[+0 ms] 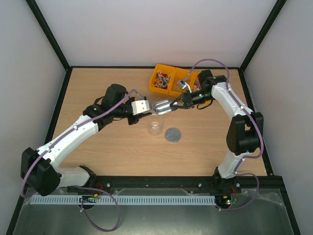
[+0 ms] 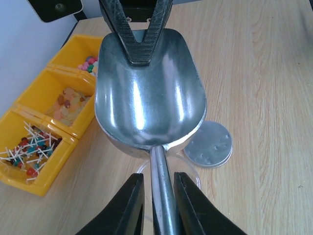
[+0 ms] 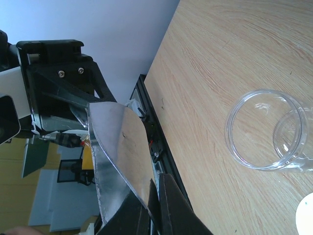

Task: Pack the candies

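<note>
the candies lie in yellow bins at 1 o'clock on the desk, and between them and the clear cup hangs a silver scoop, left fingers clamped on its handle, right fingers pinching its rim, a grey disc at the cup's 4 o'clock.

High rear overview; two wrist close-ups on scoop
</note>
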Robot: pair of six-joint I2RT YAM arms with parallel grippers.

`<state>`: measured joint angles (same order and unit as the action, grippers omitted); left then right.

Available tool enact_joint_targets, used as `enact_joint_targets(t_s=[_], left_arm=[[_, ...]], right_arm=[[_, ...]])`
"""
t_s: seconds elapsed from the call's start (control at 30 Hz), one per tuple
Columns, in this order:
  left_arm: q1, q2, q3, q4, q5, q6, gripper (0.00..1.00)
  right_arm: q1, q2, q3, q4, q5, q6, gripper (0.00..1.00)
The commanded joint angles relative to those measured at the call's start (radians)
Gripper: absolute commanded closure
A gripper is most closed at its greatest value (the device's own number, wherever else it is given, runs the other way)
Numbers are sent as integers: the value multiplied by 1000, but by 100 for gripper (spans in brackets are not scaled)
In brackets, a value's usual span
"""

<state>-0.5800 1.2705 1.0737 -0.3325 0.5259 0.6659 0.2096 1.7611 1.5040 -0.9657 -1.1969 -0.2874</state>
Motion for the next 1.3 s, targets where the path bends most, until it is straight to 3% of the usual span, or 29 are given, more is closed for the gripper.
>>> enact_joint_targets(t_s=[0.0, 0.23, 0.4, 0.47, 0.67, 0.77, 0.8, 0.97, 1.2, 1.27], left_arm=[[-5, 4, 11, 32, 32, -13, 79], [-11, 8, 8, 59, 36, -44, 81], [-11, 5, 10, 55, 30, -42, 94], [-12, 3, 10, 50, 20, -53, 98], [57, 6, -7, 69, 12, -215, 98], [87, 14, 0, 60, 4, -256, 98], [101, 19, 5, 58, -16, -277, 98], [132, 32, 15, 45, -33, -293, 98], [151, 24, -3, 42, -31, -287, 98], [153, 20, -9, 38, -30, -285, 98]], right_arm=[[2, -32, -8, -30, -31, 1, 99], [3, -36, -12, -30, -30, -2, 99], [2, -35, -14, -29, -30, -5, 96], [2, -34, -3, -17, -9, 1, 85], [-76, 15, 165, 69, 177, 14, 36], [-127, 71, 279, 128, 316, -2, 21], [-156, 117, 333, 211, 459, 17, 17], [-216, 266, 495, 319, 710, -7, 10], [-280, 500, 725, 370, 864, -11, 0], [-283, 550, 756, 390, 887, -29, 1]])
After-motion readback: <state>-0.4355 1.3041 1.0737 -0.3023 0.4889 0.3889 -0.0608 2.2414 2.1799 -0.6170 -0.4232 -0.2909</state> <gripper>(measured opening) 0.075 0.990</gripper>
